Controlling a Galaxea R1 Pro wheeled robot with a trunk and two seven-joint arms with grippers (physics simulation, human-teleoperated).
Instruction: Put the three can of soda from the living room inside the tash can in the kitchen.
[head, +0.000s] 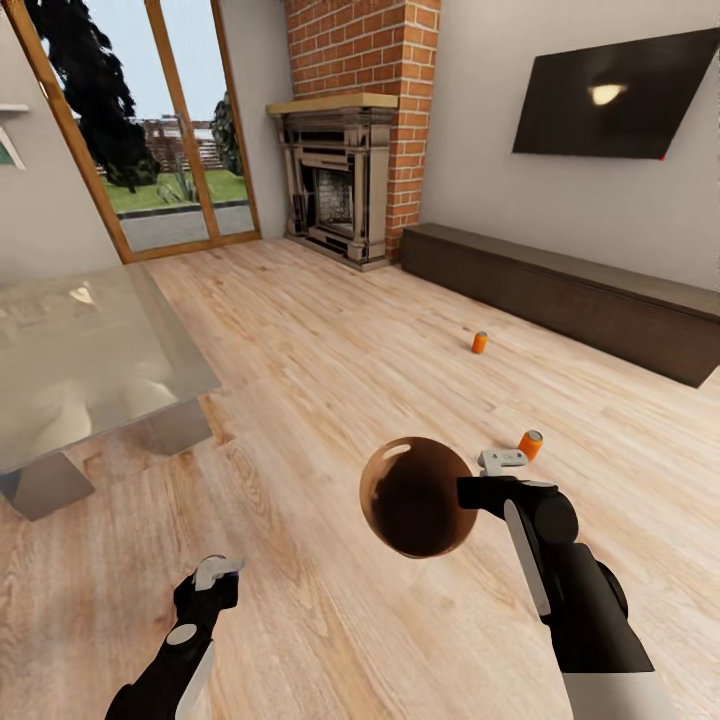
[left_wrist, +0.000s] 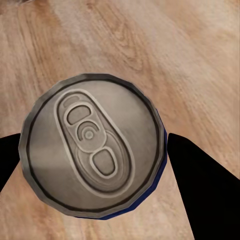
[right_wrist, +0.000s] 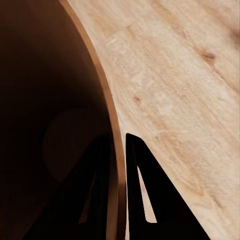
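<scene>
1. While the right gripper (head: 472, 492) pinches the rim of the tash can (head: 415, 497) with one finger inside and one outside the wall, as the right wrist view shows at its fingers (right_wrist: 102, 170), the bin hangs tipped with its brown inside turned toward the head camera; a grip on so thin an edge could let it swing or slip off if the arm moves sharply.
2. The left gripper (head: 215, 575) is shut on a can of soda (left_wrist: 92, 147), its grey top sitting between the two dark fingers (left_wrist: 200, 185) in the left wrist view. The hold looks to be on the can's sides only, so a jolt might twist it loose and send it rolling across the wood floor (head: 330, 330).
3. Two more cans are on the floor: the near can (head: 530, 444) stands upright just beyond the right gripper, and the far can (head: 480, 342) stands in front of the long dark cabinet (head: 560, 290). With both grippers occupied, reaching for either risks knocking it away, the near one most easily.
4. The glass table (head: 90, 350) stands close on the left; turning the base carelessly could clip it with the left arm.
5. Dropping the held can into a bin tipped this far could let it fall straight out again.
</scene>
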